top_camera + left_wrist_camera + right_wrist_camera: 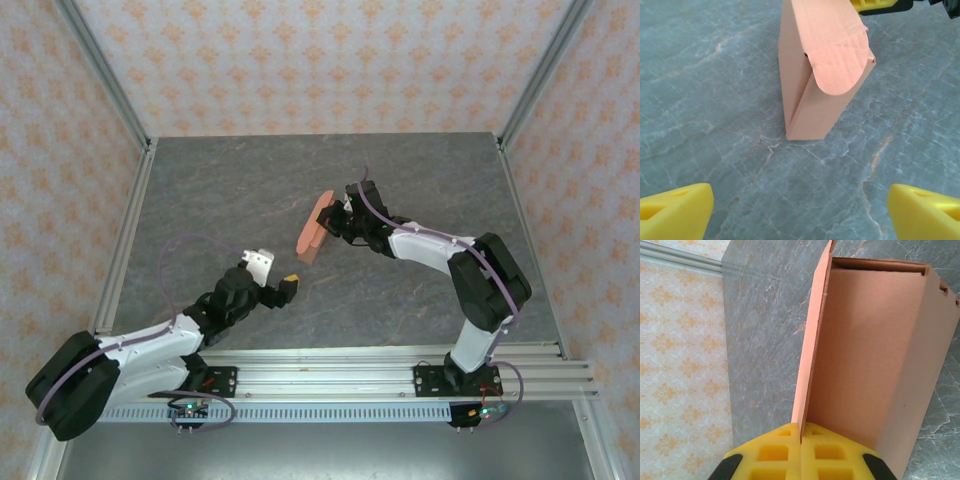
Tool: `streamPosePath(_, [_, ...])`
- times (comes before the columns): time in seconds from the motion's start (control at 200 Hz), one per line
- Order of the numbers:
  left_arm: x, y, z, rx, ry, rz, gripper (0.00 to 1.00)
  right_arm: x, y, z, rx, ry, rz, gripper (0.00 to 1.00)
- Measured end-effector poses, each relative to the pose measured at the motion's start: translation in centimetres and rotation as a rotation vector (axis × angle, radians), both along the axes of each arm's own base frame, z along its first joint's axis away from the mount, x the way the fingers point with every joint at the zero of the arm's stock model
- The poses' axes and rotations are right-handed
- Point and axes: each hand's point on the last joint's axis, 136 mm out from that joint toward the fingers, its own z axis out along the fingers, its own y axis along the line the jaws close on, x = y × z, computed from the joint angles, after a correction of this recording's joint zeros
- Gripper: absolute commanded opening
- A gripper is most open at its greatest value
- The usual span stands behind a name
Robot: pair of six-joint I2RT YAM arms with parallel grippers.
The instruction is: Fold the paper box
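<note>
From the top camera, the paper box, a slim salmon-orange carton of thin card, stands on edge near the middle of the grey stone-patterned table. The right claw meets it from the far-right side. The left claw hangs well apart from it, nearer the arm bases.

In the left wrist view, the box stands upright ahead, and its rounded tuck flap curls out over the near end, not yet tucked in. The step in hand is probably closing that end. The left claw would do best to press the flap near its crease rather than its tip, pushing along the box's length so the thin card neither buckles nor tips. Its yellow fingertips sit spread wide at the lower corners, empty and touching nothing.

In the right wrist view, the right claw is clamped flat on a single thin card wall of the box, with the hollow body just beside it. That pinch should serve as the anchor while the flap is pushed.
</note>
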Motion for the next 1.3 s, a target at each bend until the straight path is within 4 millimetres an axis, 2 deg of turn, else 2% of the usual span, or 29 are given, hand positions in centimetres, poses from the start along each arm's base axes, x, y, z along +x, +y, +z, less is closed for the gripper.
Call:
streamPosePath(0.445, [4.2, -3.6, -0.3, 0.091, -0.094, -0.043, 0.9, 0.0, 0.0, 0.1, -0.011, -0.002, 0.007, 0.03])
streamPosePath(0.581, [5.3, -4.9, 0.3, 0.086, -0.126, -0.055, 0.9, 0.0, 0.1, 0.1, -0.014, -0.001, 0.009, 0.03])
streamPosePath(0.781, [6.6, -5.9, -0.5, 0.097, -0.153, -0.061, 0.82, 0.1, 0.1, 0.1, -0.015, 0.001, 0.009, 0.03])
streamPosePath(0.881, [6.8, -5.9, -1.2, 0.112, -0.157, -0.059, 0.72, 0.1, 0.1, 0.1, -0.016, 0.001, 0.009, 0.03])
streamPosePath(0.991, [7.0, -6.0, -0.9, 0.107, -0.171, -0.058, 0.62, 0.1, 0.1, 0.1, -0.016, 0.001, 0.009, 0.03])
streamPosePath(1.176, [7.4, -6.2, -0.2, 0.091, -0.198, -0.051, 0.63, 0.1, 0.1, 0.1, -0.016, 0.001, 0.009, 0.03])
streamPosePath(1.296, [7.6, -6.3, -0.1, 0.091, -0.201, -0.047, 0.58, 0.1, 0.1, 0.0, -0.016, 0.001, 0.008, 0.03])
